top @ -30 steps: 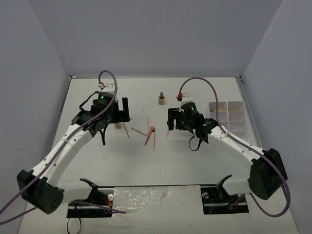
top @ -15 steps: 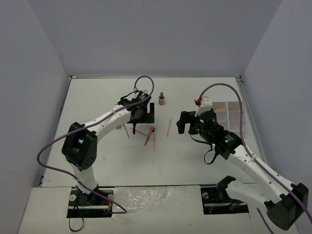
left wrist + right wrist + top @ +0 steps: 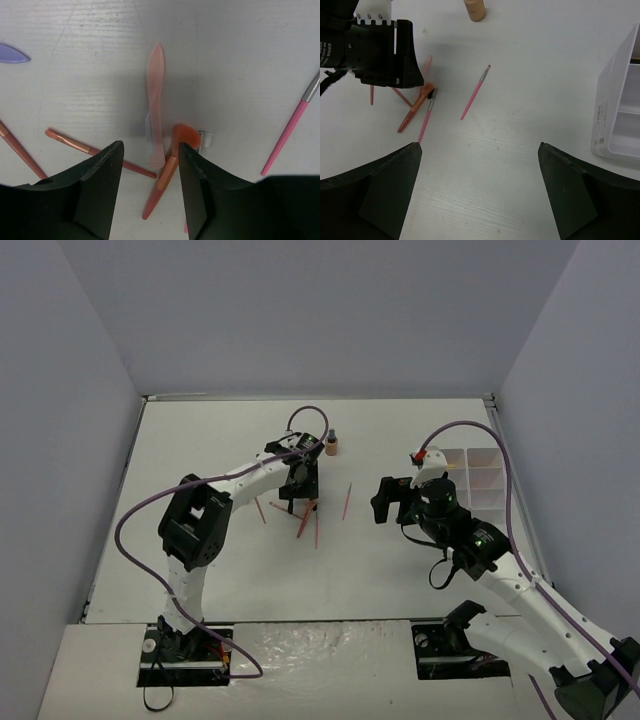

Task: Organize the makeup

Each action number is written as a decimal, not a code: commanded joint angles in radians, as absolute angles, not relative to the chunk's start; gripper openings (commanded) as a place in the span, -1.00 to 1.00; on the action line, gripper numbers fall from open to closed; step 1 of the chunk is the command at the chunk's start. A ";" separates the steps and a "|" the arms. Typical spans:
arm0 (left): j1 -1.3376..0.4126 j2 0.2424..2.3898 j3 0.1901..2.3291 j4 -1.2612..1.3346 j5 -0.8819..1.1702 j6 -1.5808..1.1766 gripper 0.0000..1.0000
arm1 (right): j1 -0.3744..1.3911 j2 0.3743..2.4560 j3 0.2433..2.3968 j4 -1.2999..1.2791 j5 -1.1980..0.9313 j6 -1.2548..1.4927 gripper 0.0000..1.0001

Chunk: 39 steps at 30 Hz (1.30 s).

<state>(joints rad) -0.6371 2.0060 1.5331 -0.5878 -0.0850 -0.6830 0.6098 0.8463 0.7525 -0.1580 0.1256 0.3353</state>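
Observation:
Several thin makeup sticks lie crossed mid-table [image 3: 303, 516]. My left gripper [image 3: 300, 500] hangs straight over them. In the left wrist view its jaws [image 3: 150, 148] stand partly apart, touching nothing. The orange brush [image 3: 167, 172] and the end of a pale pink spatula stick [image 3: 155, 100] lie between them. A red-brown stick [image 3: 95, 150] runs under the left finger. One pink stick [image 3: 347, 500] lies alone to the right, also seen as the pink stick [image 3: 475, 92]. A tan bottle [image 3: 331, 445] stands behind. My right gripper [image 3: 479, 148] is wide open over bare table.
The white compartment tray [image 3: 478, 480] sits at the right, its wall [image 3: 615, 100] showing in the right wrist view. A lilac piece [image 3: 12, 53] lies left of the pile. Walls close in the table on three sides.
My left arm swung right and came down over the stick pile, and its jaws narrowed. My right arm drew back to the right and its jaws widened.

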 commanded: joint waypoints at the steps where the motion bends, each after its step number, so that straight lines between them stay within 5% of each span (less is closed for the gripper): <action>1: -0.644 2.000 1.589 -0.584 -0.099 -0.716 -0.18 | 0.611 0.831 0.747 -0.135 0.129 0.316 1.00; 13: -0.644 2.048 1.593 -0.589 -0.111 -0.731 -0.40 | 0.611 0.809 0.730 -0.152 0.107 0.298 1.00; 26: -0.637 2.058 1.630 -0.588 -0.153 -0.670 -0.99 | 0.611 0.843 0.758 -0.155 0.103 0.278 1.00; 39: -0.637 1.722 1.412 -0.193 -0.086 -0.360 -1.00 | 0.562 0.995 1.003 -0.163 -0.062 0.340 0.80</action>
